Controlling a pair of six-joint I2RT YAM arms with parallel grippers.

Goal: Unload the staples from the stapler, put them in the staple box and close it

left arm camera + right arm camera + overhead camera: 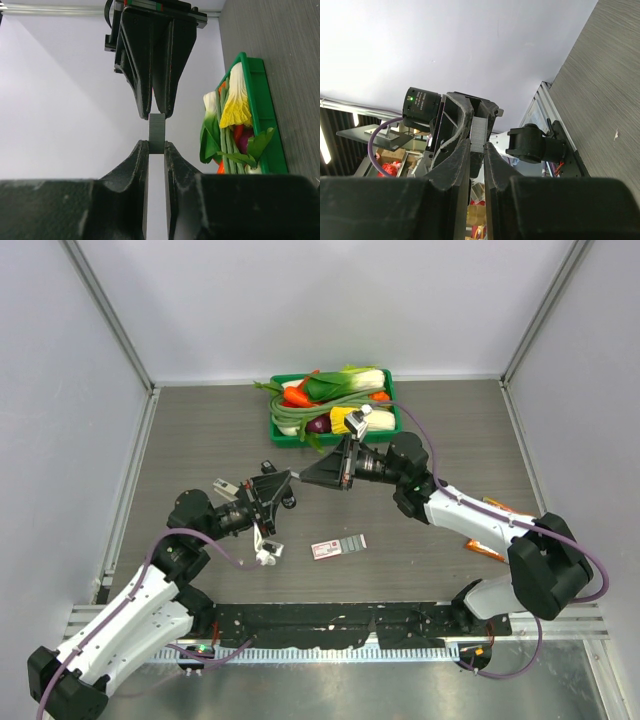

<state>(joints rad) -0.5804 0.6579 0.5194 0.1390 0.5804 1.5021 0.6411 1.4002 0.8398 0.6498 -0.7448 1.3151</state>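
Note:
A short silvery-grey strip of staples (156,131) is held in the air between my two grippers, which meet tip to tip above the table's middle. My left gripper (289,478) is shut on one end, as the left wrist view (156,146) shows. My right gripper (304,478) is shut on the other end, as the right wrist view (478,148) shows, with the strip (479,131) between the pads. More grey staples (353,542) lie beside a red-and-white staple box (325,549). An orange flat packet (487,531) lies at the right, mostly hidden by my right arm.
A green tray (284,437) of toy vegetables stands at the back centre, close behind the right wrist. A small white and black object (266,552) lies under the left forearm. Grey walls close the table at the back and both sides.

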